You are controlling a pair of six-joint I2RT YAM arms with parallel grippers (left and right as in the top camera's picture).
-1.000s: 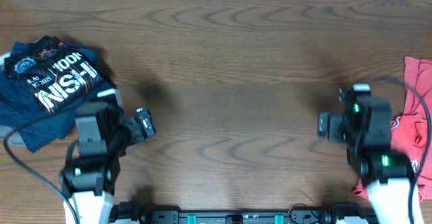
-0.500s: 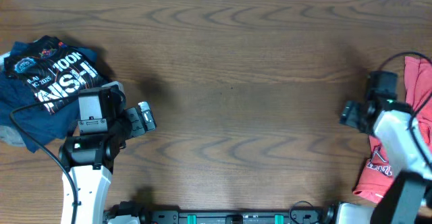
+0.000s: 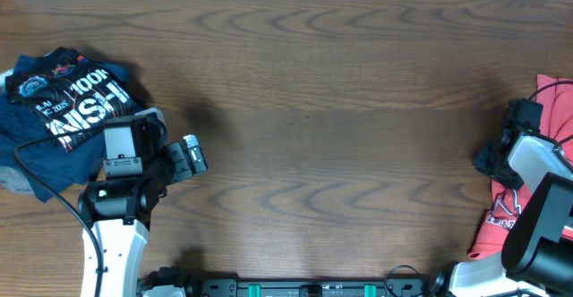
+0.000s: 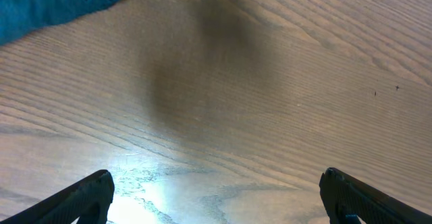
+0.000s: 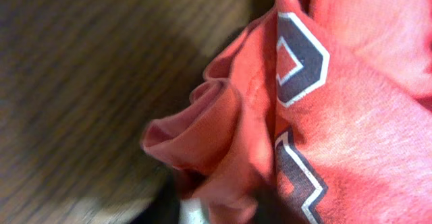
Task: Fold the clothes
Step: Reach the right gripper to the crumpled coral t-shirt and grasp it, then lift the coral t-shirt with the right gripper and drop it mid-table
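Observation:
The clothes are a coral red T-shirt [image 3: 557, 100] crumpled at the table's right edge, with its printed lettering showing lower down. My right gripper [image 3: 519, 123] sits at the shirt's left edge. In the right wrist view a rolled fold of the shirt [image 5: 216, 123] is bunched up, and my right gripper [image 5: 223, 207] is closing on that fold. My left gripper [image 3: 191, 158] hovers over bare wood at the left. Its jaws stand wide open with nothing between the fingertips [image 4: 88, 197].
A pile of navy garments with white print [image 3: 63, 100] lies at the far left, behind my left arm; its blue edge [image 4: 47, 5] shows in the left wrist view. A brown wooden table [image 3: 322, 109] stretches between the two arms.
My right arm has swung right to the shirt's edge, and its jaws are closing on a fold. The left arm shifted slightly early on, then stayed still and open.

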